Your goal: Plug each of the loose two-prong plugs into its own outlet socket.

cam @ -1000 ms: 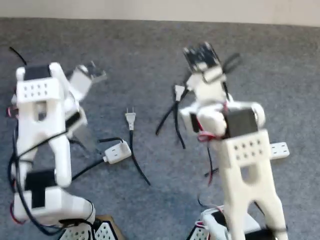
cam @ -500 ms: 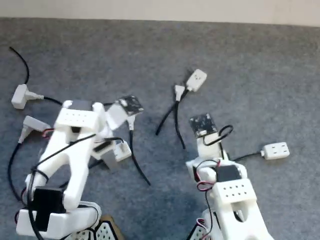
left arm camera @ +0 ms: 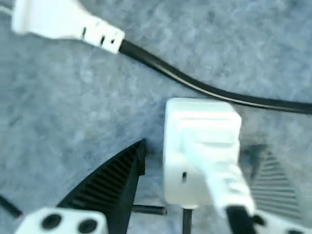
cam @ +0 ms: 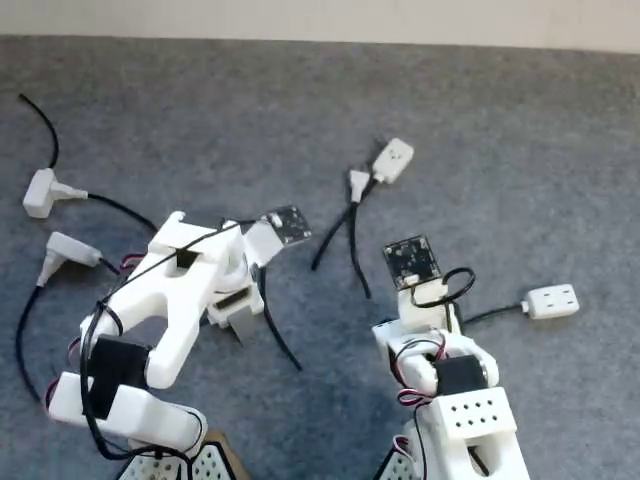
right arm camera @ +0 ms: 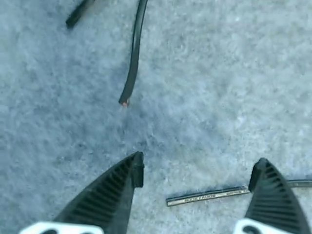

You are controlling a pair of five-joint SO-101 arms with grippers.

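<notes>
Step in hand, by my judgement: securing a socket. The left hand (left arm camera: 200, 148) stands open astride the white rectangular outlet socket block (left arm camera: 201, 131), one finger on either side, gripping nothing. The white two-prong plug on black cord (left arm camera: 68, 24) lies near it on the grey bench (left arm camera: 63, 107). The right hand (right arm camera: 200, 163) gapes wide and empty. Next: close squarely on the block, then carry it away to the left.

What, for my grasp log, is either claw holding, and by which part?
Nothing: left claw open astride the white outlet socket, right claw open, empty.
</notes>
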